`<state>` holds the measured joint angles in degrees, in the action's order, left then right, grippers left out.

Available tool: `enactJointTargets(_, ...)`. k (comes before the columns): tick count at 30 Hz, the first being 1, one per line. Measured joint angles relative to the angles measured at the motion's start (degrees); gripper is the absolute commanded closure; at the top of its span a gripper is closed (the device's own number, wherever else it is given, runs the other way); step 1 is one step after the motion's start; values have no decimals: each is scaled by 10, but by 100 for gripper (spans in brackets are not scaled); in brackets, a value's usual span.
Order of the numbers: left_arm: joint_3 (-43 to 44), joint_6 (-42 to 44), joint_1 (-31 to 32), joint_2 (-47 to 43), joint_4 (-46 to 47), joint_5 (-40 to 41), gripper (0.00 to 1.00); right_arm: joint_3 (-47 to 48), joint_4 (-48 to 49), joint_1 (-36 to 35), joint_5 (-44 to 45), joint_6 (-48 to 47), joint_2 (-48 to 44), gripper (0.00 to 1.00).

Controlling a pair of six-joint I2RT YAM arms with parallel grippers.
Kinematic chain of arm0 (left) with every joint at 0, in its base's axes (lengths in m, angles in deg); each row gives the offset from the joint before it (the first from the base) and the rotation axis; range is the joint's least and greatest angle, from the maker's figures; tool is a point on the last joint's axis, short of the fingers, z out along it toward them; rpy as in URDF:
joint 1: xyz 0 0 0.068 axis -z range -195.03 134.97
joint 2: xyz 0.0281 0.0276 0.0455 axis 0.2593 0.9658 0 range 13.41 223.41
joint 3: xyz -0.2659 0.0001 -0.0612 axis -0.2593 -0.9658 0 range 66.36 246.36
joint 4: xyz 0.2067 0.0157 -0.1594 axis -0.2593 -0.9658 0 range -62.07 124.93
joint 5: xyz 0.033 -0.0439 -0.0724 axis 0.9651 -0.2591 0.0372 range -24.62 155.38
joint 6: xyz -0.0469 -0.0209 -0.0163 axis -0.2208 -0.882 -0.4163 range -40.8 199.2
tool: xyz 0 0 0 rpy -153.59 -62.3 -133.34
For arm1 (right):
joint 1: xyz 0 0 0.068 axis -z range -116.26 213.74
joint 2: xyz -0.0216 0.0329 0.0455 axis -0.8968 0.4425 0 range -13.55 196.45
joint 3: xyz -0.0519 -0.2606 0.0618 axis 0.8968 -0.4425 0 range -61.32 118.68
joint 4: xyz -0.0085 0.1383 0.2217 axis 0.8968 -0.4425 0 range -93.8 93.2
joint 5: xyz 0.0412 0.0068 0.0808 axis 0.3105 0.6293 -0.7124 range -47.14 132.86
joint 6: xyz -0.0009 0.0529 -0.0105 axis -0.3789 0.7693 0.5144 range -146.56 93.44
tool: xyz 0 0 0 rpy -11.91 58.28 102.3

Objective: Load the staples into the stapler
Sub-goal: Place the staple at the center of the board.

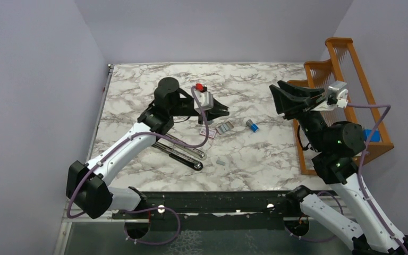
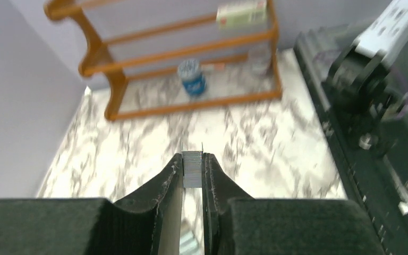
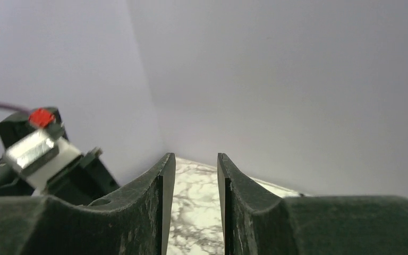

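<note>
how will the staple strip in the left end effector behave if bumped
The staple strip is small and thin, so probably very light. Its ridged metal looks stiff, though it might snap if bent. The left end effector grips it only at the very tip, so a bump could twist or dislodge it.

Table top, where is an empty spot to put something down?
Bare marble: along the far edge of the table, and near-right between the lone staple strip and the wooden rack. Crowded in the middle: staples, blue cylinder, stapler.
</note>
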<state>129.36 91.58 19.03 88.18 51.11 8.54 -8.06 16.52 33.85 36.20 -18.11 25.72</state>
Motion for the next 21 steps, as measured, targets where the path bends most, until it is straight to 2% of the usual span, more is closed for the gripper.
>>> enactJointTargets(5, 29, 185, 57, 32, -217, 109, 93, 1, -14, 0, 91, -3, -9, 58)
enactJointTargets(10, 56, 293, 133, 124, -363, 211, 94, 1, -33, 0, 132, -5, -11, 58)
enactJointTargets(14, 59, 347, 169, 183, -435, 276, 94, 0, -40, 0, 155, -9, -18, 58)
enactJointTargets(21, 77, 382, 178, 218, -482, 325, 94, 0, -44, 0, 167, -17, -25, 57)
